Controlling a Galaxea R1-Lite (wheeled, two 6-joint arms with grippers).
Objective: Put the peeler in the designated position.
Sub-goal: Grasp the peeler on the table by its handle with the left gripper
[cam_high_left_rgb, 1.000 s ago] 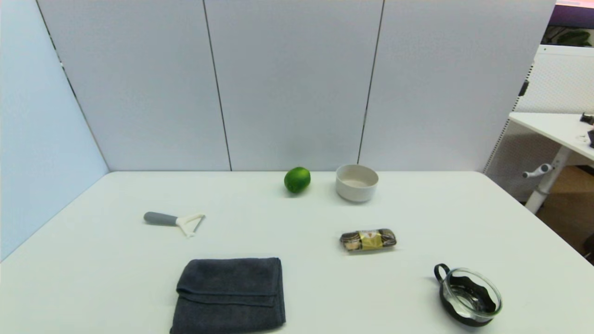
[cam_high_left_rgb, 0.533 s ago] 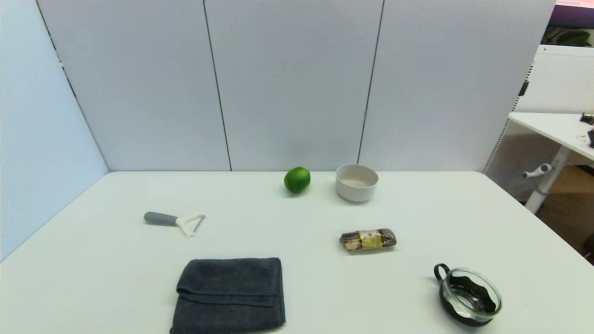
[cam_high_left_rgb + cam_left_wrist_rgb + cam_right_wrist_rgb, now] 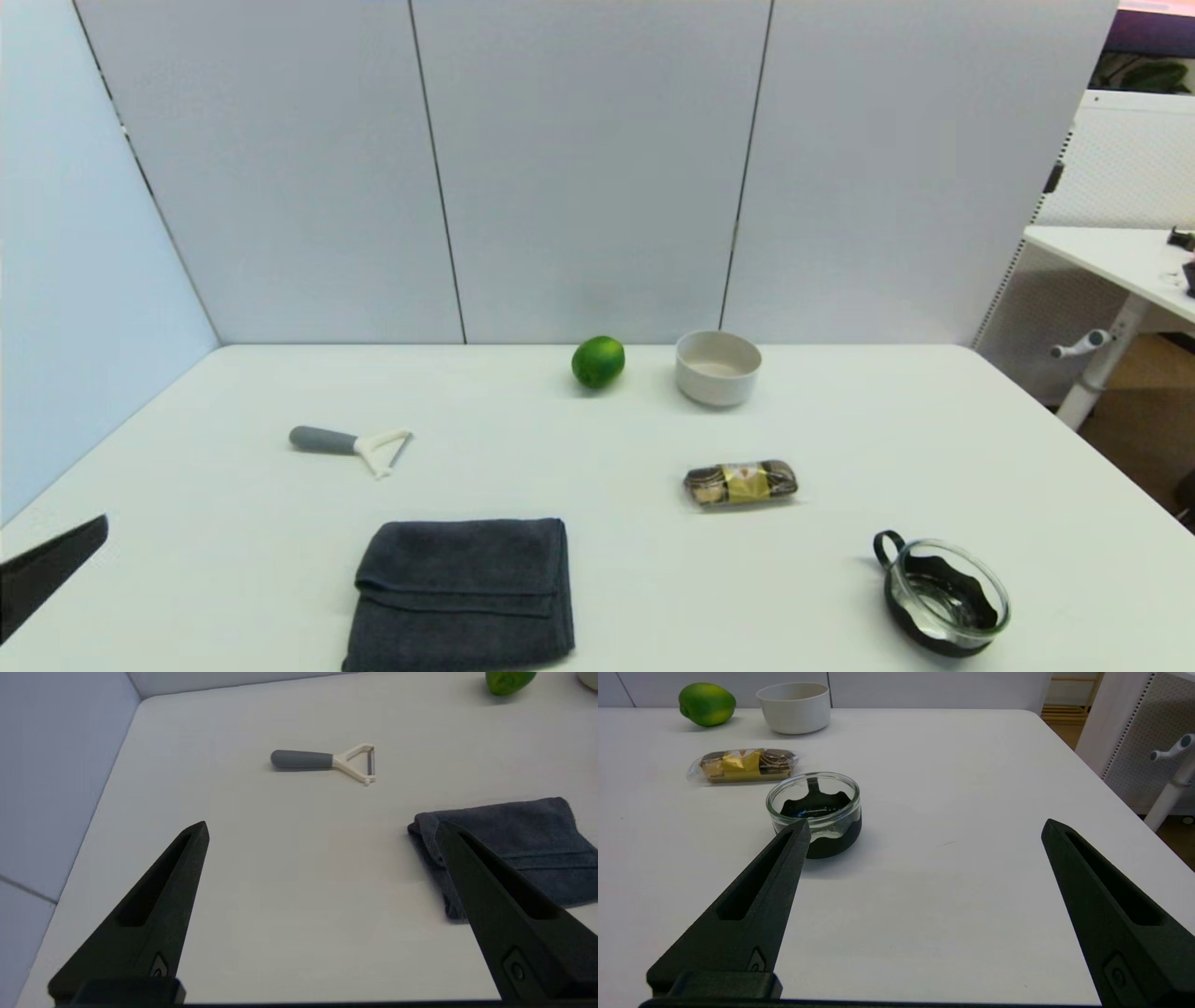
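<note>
Left pincer (image 3: 322,828), fingers spread wide and empty, faces the peeler (image 3: 324,761) lying flat on the desk (image 3: 280,882), poised for approach.

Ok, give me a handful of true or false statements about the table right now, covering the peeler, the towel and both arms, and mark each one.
1. The peeler lies flat on the bare table, held by nothing. True.
2. The peeler rests on the dark grey towel. False: it lies apart from the towel, farther from the robot.
3. The left tool is open, with the peeler ahead of it. True.
4. The right tool grips the glass cup. False: it is open and holds nothing.
5. The lime sits inside the white bowl. False: it sits on the table beside the bowl.
</note>
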